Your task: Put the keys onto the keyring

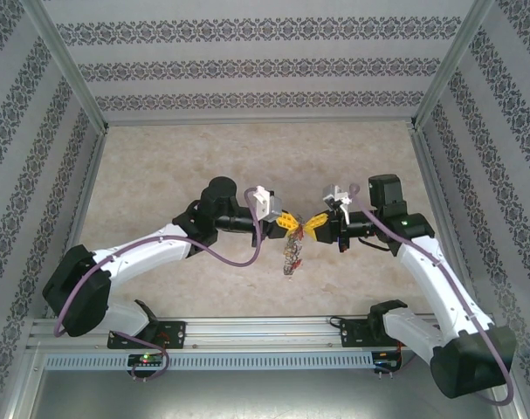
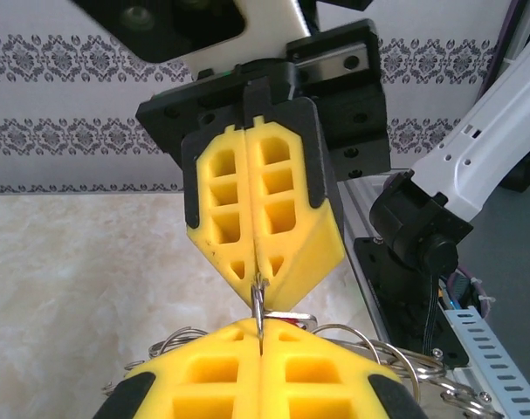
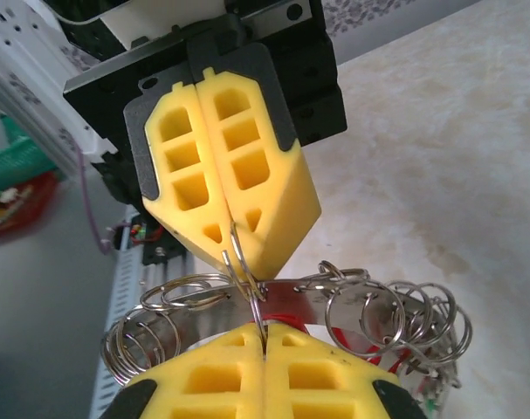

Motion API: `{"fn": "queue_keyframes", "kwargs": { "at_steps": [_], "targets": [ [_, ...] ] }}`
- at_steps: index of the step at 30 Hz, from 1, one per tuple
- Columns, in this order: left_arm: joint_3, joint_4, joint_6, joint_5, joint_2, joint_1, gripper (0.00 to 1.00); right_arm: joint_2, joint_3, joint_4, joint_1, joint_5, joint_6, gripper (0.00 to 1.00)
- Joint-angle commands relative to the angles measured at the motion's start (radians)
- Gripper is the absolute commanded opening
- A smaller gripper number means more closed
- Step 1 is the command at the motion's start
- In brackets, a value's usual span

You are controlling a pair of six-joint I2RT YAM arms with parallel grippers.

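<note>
Steel keyring (image 3: 369, 307) hangs between left gripper (image 1: 287, 222) and right gripper (image 1: 314, 226), both pinched on its loops; opposing pulls could slip one.

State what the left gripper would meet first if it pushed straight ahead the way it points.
The right gripper, most likely: its shut yellow tips face the left gripper head-on, with only a thin loop of the keyring bridging the short gap.

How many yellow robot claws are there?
2. The left gripper is just left of centre, the right gripper just right of it; they meet tip to tip, both shut on the keyring.
</note>
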Motion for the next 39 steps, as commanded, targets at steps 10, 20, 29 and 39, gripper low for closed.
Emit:
{"fn": "queue_keyframes", "kwargs": {
  "at_steps": [10,20,29,39],
  "targets": [
    [-0.001,0.193,0.039,0.067,-0.030,0.005,0.00,0.157,0.038,-0.082,0.013,-0.180,0.176,0.00],
    [0.004,0.279,-0.030,0.071,-0.005,-0.018,0.00,0.211,0.099,-0.126,0.026,-0.132,0.122,0.20],
    [0.003,0.259,-0.033,0.069,-0.010,-0.018,0.00,-0.055,0.065,-0.130,0.008,0.160,-0.135,0.28],
    [0.005,0.235,-0.037,0.074,-0.013,-0.018,0.00,-0.229,0.056,-0.073,0.046,0.351,-0.282,0.29]
  ]
}}
